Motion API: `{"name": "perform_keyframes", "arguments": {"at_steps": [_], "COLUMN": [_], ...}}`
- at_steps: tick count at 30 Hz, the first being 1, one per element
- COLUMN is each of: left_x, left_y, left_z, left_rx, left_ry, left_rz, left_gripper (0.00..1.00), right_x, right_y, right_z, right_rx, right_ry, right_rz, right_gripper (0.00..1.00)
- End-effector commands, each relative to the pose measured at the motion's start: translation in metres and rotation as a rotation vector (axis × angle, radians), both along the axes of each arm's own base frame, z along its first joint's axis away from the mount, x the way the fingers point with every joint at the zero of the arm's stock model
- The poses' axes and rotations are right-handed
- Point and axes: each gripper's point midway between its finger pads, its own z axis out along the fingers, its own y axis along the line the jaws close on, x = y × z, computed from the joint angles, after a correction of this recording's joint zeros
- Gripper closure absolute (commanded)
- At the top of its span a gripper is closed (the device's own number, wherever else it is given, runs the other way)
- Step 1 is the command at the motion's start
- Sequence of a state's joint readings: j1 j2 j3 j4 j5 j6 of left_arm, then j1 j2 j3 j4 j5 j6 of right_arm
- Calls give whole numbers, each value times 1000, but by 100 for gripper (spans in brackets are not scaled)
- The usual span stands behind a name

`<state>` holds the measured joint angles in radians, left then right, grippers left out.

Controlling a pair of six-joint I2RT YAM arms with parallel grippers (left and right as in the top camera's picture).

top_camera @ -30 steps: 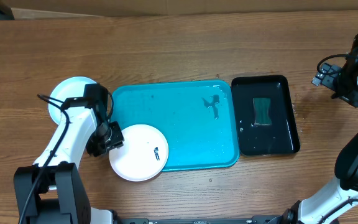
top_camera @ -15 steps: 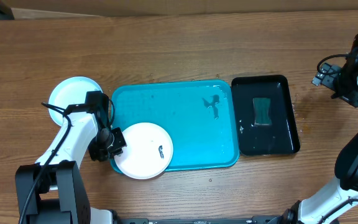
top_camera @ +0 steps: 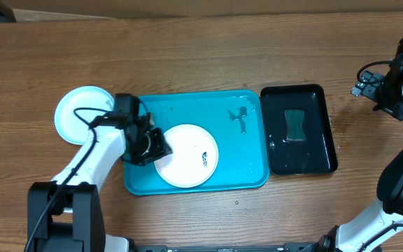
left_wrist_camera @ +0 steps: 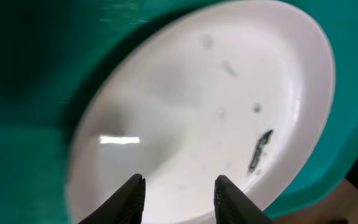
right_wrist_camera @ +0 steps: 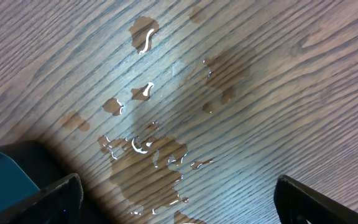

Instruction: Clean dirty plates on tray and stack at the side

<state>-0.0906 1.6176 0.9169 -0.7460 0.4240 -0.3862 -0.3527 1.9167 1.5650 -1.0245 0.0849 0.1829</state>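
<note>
The white plate [top_camera: 186,155] with a dark smudge lies inside the turquoise tray [top_camera: 250,168], at its front left. My left gripper [top_camera: 151,145] is at the plate's left rim and partly open. In the left wrist view both fingertips [left_wrist_camera: 132,190] sit over the plate [left_wrist_camera: 197,106], whose smudge [left_wrist_camera: 260,149] is at the right. A pale round plate [top_camera: 79,112] rests on the table left of the tray. No yellow-green plate is in view. My right gripper [right_wrist_camera: 176,193] is open and empty over wet wood at the far right.
A glossy black tray [top_camera: 320,157] with a green sponge [top_camera: 296,124] stands right of the turquoise tray. A small dark puddle [top_camera: 238,117] lies at the tray's back right. Water drops [right_wrist_camera: 148,149] lie on the wood under my right gripper. My right arm [top_camera: 397,84] is at the table's right edge.
My left gripper has moved right and back with the white plate, from over the tray's front left corner to inside the tray. The right arm has not moved.
</note>
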Motion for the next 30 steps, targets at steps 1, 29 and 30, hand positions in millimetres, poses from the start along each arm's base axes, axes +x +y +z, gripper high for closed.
{"name": "perform_keyframes", "arguments": {"at_steps": [1,29,30], "left_x": [-1,18,17], "left_y": [-29,30,30], "left_z": [10,-15,-18], "left_rx": [-52,363,364], "left_ry": [-15,0,10], "left_rz": [-62,-201,-203], "left_gripper": [55,76,76], "right_x": [3,2,3], "right_y": [-1,-1,-1], "right_z": [10,10,10], "right_rx": [-8,-8,-8], "right_ry": [-27,-26,-27], "right_rz": [-4,-4,-4], "right_gripper": [0,0,0]}}
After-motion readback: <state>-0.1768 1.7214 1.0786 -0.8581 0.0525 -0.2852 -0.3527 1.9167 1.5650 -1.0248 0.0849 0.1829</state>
